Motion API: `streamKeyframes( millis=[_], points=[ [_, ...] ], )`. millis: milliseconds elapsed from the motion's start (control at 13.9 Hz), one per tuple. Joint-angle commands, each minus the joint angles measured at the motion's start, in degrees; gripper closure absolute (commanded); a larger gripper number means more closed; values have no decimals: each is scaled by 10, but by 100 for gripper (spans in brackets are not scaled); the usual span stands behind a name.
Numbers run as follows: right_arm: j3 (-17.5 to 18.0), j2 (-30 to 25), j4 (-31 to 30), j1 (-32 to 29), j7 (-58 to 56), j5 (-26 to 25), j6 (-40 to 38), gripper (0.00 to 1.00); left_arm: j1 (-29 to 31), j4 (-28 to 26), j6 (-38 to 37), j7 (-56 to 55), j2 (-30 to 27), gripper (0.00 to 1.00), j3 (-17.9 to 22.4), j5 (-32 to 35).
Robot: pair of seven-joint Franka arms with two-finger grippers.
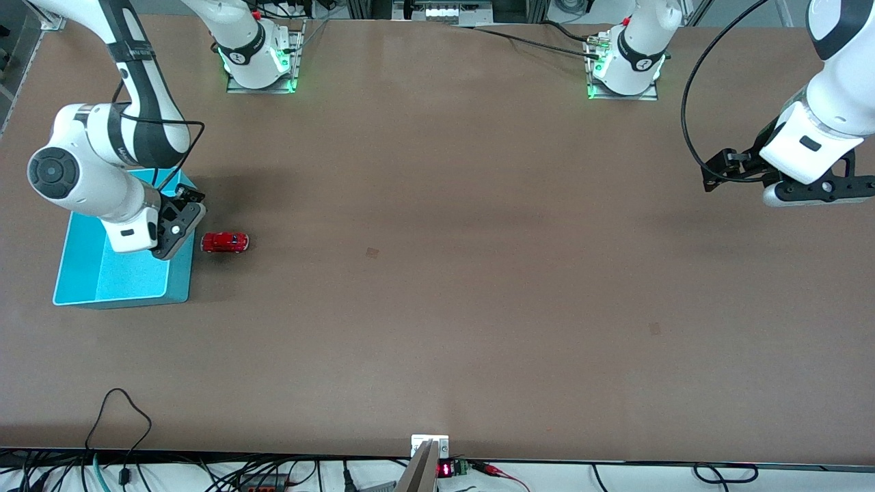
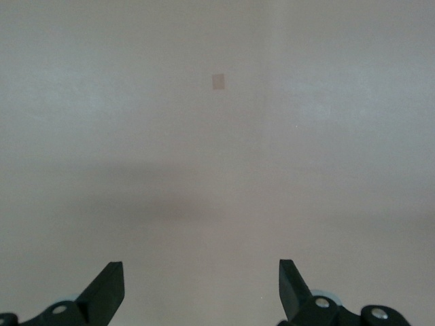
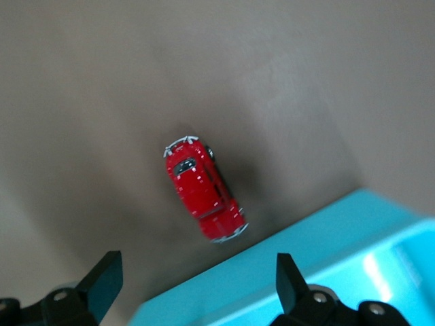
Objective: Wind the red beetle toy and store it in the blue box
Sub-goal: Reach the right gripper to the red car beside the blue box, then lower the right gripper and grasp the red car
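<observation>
- 1 red beetle toy [image 1: 225, 242]
- 1 blue box [image 1: 82, 273]
- 2 robot arms
- 2 grippers: right gripper [image 3: 194, 282], left gripper [image 2: 201, 288], both with fingers apart
- 1 table [image 1: 437, 307]

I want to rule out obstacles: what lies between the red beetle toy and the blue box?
Only bare table. The front view shows the red beetle toy beside the blue box, apart from it, nothing between.
</observation>
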Motion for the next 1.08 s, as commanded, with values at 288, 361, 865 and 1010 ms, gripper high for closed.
streamKeyframes(
  millis=[288,361,865,1010],
  points=[
    [5,40,-67,0,-202,-7,131,0,-5,-5,-11,9,-10,0,4,-67],
    [5,48,-79,0,-209,-7,159,0,-5,-5,-11,12,-10,0,4,-66],
    [6,85,-82,6,-212,-6,208,13,-7,-5,-12,26,-9,0,1,-48],
    [7,82,-82,13,-213,-7,209,65,-7,-5,-23,25,-10,0,-1,-48]
  ],
)
